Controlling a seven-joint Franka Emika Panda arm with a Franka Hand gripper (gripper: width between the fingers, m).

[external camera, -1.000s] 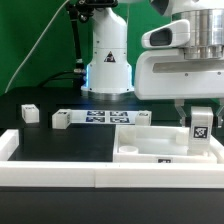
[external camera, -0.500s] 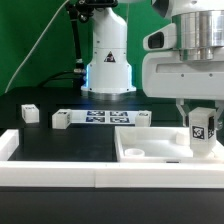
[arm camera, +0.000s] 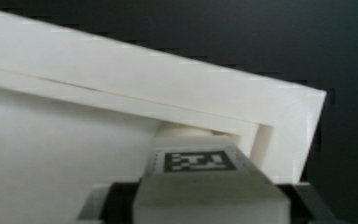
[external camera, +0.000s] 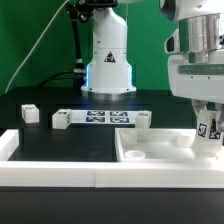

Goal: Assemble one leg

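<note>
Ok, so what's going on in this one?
The arm's gripper is shut on the leg and holds it upright, tag showing, at a corner of the large white panel on the exterior view's right. The wrist view shows the leg right by that corner. I cannot tell whether it is seated. A few other small white parts and the marker board lie on the table behind.

Behind your bench hangs a green backdrop (external camera: 28,45), evenly lit; cloth or painted wall, hard to say at this resolution. The black tabletop (external camera: 70,145) is matte, with soft shadows only. A white raised border (external camera: 50,172) runs along its near edge. The light is bright and diffuse.
</note>
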